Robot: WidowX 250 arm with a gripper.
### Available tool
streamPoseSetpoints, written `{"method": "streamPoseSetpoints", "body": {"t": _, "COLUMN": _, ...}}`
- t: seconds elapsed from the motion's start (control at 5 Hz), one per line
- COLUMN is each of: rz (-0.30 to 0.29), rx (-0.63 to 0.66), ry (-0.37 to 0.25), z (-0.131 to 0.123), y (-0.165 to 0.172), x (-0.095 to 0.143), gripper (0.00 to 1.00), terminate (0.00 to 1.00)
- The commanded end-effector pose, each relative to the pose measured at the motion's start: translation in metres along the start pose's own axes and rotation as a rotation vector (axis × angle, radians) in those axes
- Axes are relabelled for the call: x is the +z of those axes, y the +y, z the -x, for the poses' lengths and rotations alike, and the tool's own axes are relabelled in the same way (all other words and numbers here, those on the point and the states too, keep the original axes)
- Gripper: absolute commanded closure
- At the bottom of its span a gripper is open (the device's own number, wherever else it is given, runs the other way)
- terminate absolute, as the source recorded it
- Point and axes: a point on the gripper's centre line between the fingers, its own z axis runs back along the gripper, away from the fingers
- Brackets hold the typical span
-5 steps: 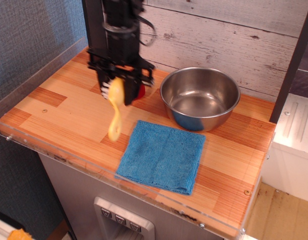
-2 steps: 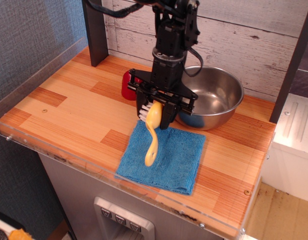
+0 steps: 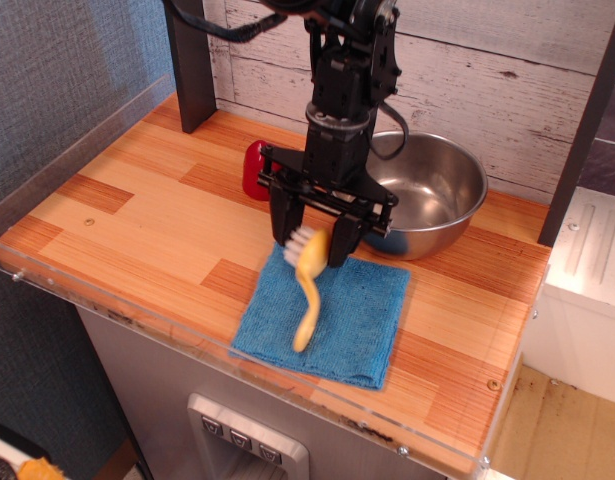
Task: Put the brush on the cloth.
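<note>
Here the cloth point(image 3: 324, 312) is lying flat near the front edge of the wooden table point(image 3: 137, 215), just behind the clear plastic lip that is running along that edge. The brush point(image 3: 308, 283) is hanging over the cloth's left half, its yellow handle pointing down and toward the front, blurred, so whether its tip is touching the cloth cannot be told. Its white bristle head is sitting up between the fingers of the gripper point(image 3: 312, 236), which are standing fairly wide, one at each side of the head; whether they are gripping the brush or have let it go cannot be told. The black arm is rising from the gripper, just behind the cloth's back edge, and is covering part of what stands beyond. Behind the cloth and to the right, a steel bowl point(image 3: 424, 203) is sitting almost against the cloth's back right corner, its left rim hidden by the arm. Behind the cloth to the left, a small red thing point(image 3: 253, 170) is peeking out beside the arm. Farther back, a dark post point(image 3: 190, 65) is standing against the whitewashed plank wall.
</note>
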Motion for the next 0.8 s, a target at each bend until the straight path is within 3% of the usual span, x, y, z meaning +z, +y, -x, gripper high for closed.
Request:
{"method": "streamPoseSetpoints", "body": {"t": 0.0, "rz": 0.021, "rx": 0.042, "ry": -0.085, "z": -0.001, "y": 0.025, "x": 0.033, "gripper": 0.0, "terminate": 0.0}}
{"method": "streamPoseSetpoints", "body": {"t": 0.2, "rz": 0.034, "rx": 0.071, "ry": -0.137, "z": -0.003, "y": 0.045, "x": 0.058, "gripper": 0.0, "terminate": 0.0}}
{"method": "streamPoseSetpoints", "body": {"t": 0.6, "rz": 0.062, "rx": 0.026, "ry": -0.156, "z": -0.009, "y": 0.049, "x": 0.059, "gripper": 0.0, "terminate": 0.0}}
